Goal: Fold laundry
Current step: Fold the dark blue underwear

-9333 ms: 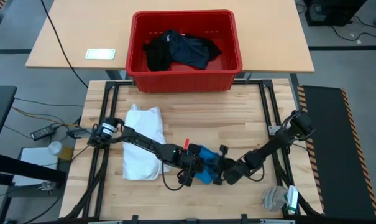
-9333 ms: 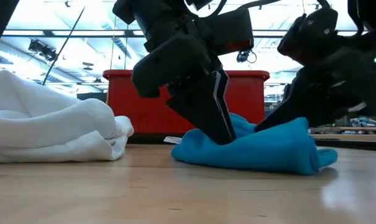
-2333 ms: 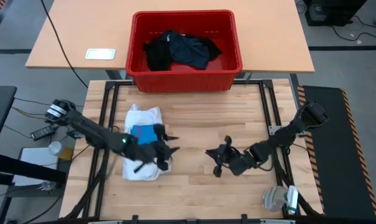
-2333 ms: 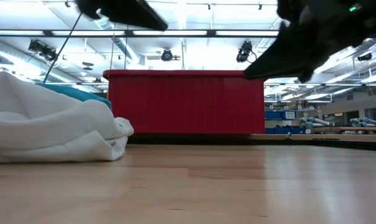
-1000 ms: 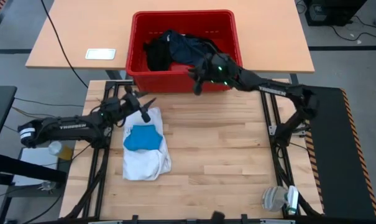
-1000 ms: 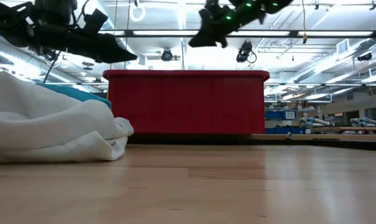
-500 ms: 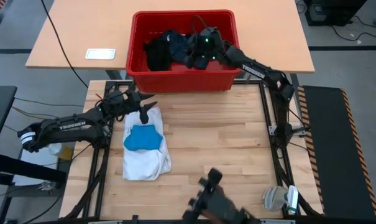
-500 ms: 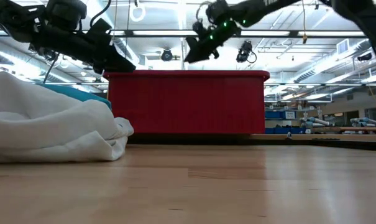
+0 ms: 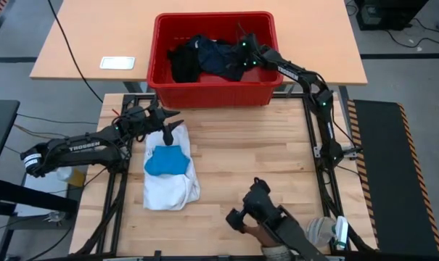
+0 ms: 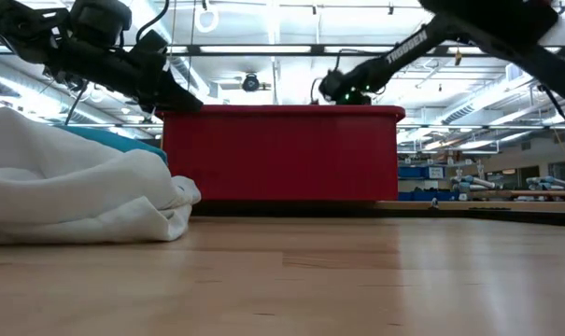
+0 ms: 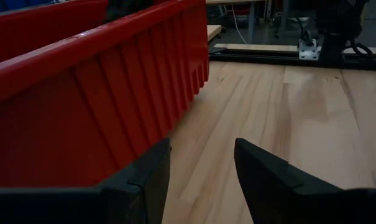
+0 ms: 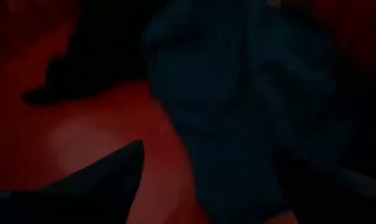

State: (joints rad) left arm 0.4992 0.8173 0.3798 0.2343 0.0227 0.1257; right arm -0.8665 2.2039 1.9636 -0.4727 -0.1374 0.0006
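A folded white shirt (image 9: 170, 187) lies on the wooden table at the left, with a small bright blue piece (image 9: 165, 160) resting on its top. Black garments (image 9: 183, 64) and a dark blue one (image 9: 218, 56) lie heaped in the red crate (image 9: 168, 94) beyond the table's far edge. My right gripper (image 9: 237, 67) reaches down into the crate, open, with a fold of dark blue cloth (image 12: 225, 124) between its fingers. My left gripper (image 9: 174, 123) hovers open over the shirt's far end, near the crate's wall (image 11: 88, 106), with nothing between its fingers (image 11: 200, 152). My right gripper stands with one finger (image 12: 107, 180) beside the dark blue garment's fold in the crate, coming from above at a slant. I cannot tell whether the fingers touch the cloth.
A dark jointed object (image 9: 257, 210) reaches in over the table's near edge at the middle. A white card (image 9: 117, 62) lies on the far table left of the crate. Bare wood (image 9: 255, 152) lies between the shirt and the right arm's base.
My right gripper has gone from above the crate's near rim farther in and down toward the dark garments. The dark object at the near edge has come farther onto the table. The shirt has not moved, and the blue piece has gone from the bare wood onto it.
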